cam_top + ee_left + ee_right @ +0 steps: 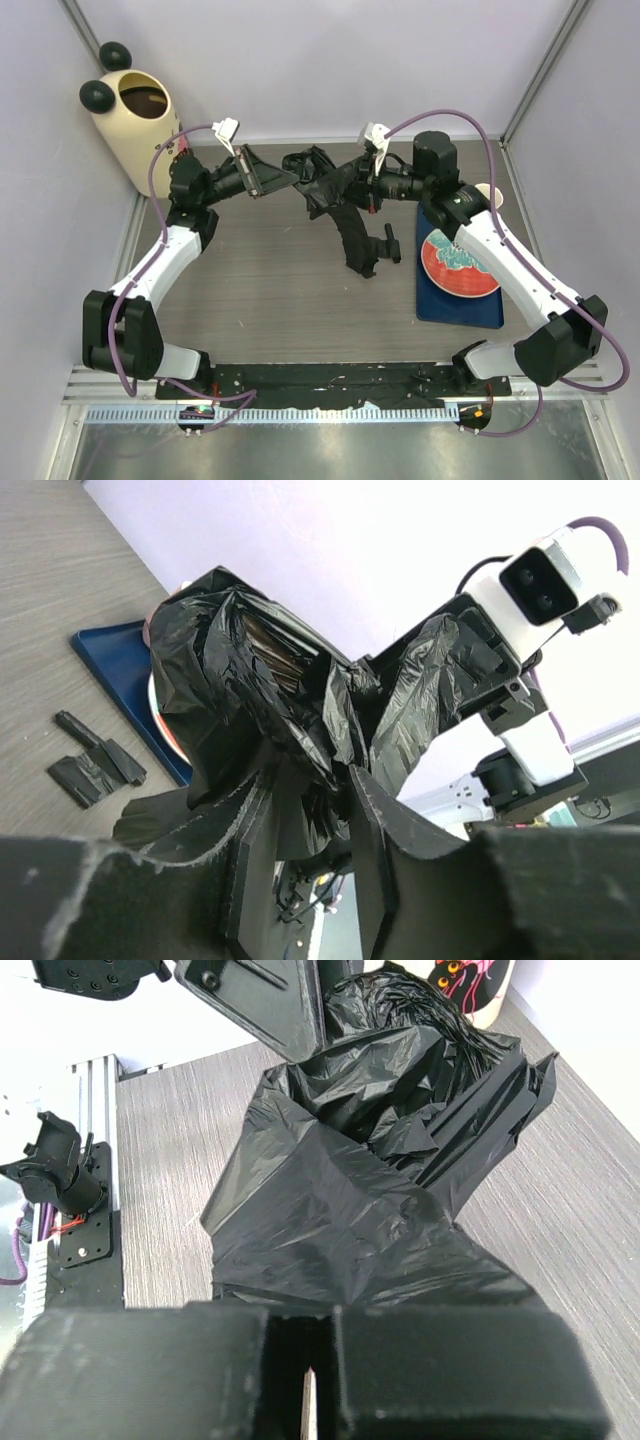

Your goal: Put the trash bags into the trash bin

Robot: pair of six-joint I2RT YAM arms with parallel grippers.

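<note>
A glossy black trash bag hangs in the air over the middle of the table, stretched between my two grippers, with its long tail drooping to the table. My left gripper is closing on the bag's upper left bunch; in the left wrist view the crumpled bag is wedged between the fingers. My right gripper is shut on the other end; in the right wrist view the bag spreads out from its jaws. The cream trash bin with black ears stands at the far left corner, its mouth open.
A blue tray with a red plate lies at the right. A small paper cup stands behind it. Small black strips lie beside the bag's tail and also show in the left wrist view. White walls close the table in.
</note>
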